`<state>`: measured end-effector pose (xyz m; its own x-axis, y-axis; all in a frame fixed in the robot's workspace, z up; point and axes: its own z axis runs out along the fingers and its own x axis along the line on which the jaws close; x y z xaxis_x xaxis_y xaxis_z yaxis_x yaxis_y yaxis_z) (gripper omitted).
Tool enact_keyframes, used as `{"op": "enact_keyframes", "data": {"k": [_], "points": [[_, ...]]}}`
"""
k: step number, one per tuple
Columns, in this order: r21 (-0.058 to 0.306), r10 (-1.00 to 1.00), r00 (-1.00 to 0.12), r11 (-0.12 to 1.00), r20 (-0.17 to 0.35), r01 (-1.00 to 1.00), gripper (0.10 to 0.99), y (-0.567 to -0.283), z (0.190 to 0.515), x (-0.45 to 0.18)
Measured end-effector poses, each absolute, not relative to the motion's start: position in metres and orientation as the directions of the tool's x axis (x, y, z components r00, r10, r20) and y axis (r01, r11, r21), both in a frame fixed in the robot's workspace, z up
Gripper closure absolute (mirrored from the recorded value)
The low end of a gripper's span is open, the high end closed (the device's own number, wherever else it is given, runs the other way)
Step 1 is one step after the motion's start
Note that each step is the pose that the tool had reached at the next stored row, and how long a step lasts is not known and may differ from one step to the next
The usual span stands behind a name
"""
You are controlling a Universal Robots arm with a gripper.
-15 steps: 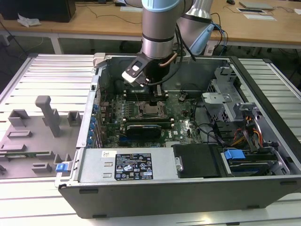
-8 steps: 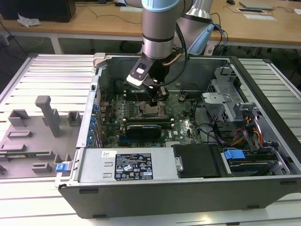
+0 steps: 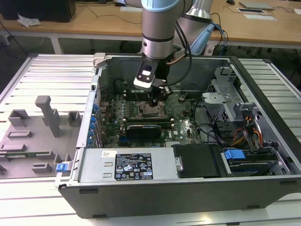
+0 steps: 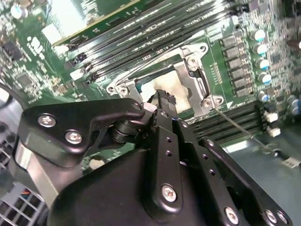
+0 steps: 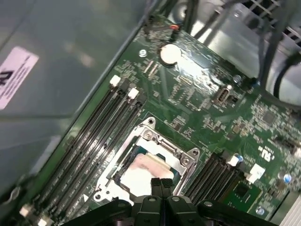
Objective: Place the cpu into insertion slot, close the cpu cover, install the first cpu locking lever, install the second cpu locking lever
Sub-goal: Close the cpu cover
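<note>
Inside an open computer case (image 3: 188, 188), one robot arm's gripper (image 3: 155, 100), its two fingers (image 5: 156, 186) pressed together and gripping nothing, hangs directly over the single cpu (image 5: 143, 172) seated in the insertion slot (image 3: 143, 113). One cpu cover (image 5: 184, 157) lies flat, framing the chip. In the exterior view, one grey fixture tray (image 3: 33, 136) sits at the case's nine o'clock.

Motherboard (image 5: 202, 108) is green, cpu cover (image 4: 194, 87) silver-grey, end effector (image 5: 161, 182) black.

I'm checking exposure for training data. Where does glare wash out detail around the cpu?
First wrist view: glare bleaches the cpu top pale. Second wrist view: same, plus a blown-out patch on the green board. Exterior view: no glare there.
</note>
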<state>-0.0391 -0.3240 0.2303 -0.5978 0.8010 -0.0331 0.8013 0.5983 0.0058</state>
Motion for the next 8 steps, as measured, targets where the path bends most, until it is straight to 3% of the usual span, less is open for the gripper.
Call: {"op": "enact_keyframes", "data": {"k": [8], "points": [[0.002, 0.646, -0.762, 0.763, -0.038, 0.647, 0.980, -0.3240, 0.2293, -0.0391]]}}
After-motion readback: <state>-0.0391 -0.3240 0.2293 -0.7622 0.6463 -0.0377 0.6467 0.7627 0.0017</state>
